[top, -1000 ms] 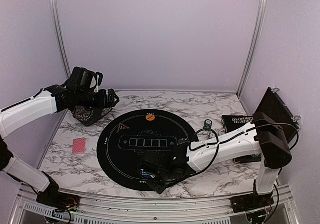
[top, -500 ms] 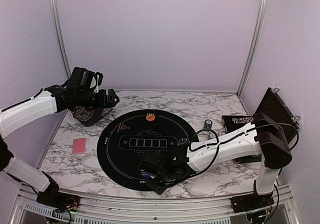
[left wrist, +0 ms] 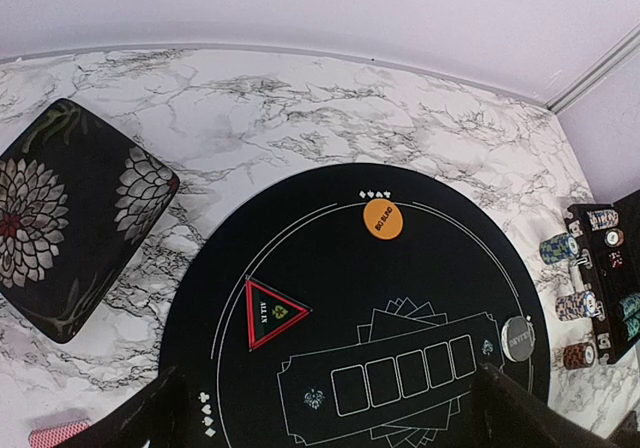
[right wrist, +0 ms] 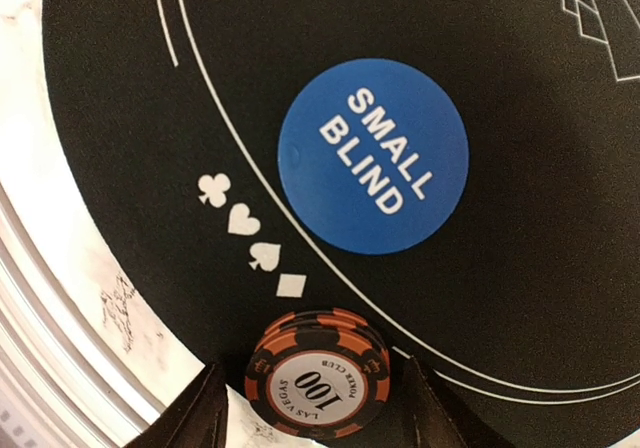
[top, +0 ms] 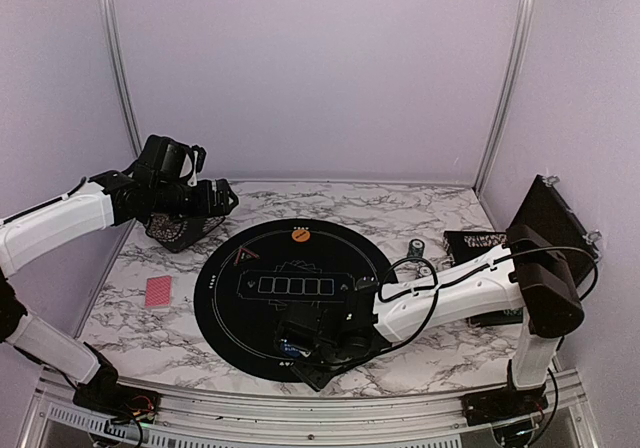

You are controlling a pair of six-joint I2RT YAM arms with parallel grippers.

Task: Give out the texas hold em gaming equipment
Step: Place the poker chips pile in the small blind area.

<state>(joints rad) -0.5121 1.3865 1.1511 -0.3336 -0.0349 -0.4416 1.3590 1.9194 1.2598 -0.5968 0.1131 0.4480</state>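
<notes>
While right end effector (right wrist: 313, 368) spread — chip stack (right wrist: 318, 388) sits between fingers (right wrist: 200, 420), ungripped.

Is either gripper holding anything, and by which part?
Nothing appears held. The left gripper is open and empty; the stack of orange-and-black striped poker chips lies between the fingers of the right gripper, gaps on both sides.

On the mat (top: 225, 313) lie flat an orange button (left wrist: 382, 217) at 12 o'clock, a red-edged black triangle (left wrist: 272, 313) at 10, a grey button (left wrist: 518, 335) at 3, a blue button (right wrist: 373, 158) marked SMALL BLIND at 6, with a short stack of orange-and-black 100 chips (right wrist: 318, 373) just beside it near the rim, and red-backed cards (top: 159, 291) lie off the mat at 9.
</notes>
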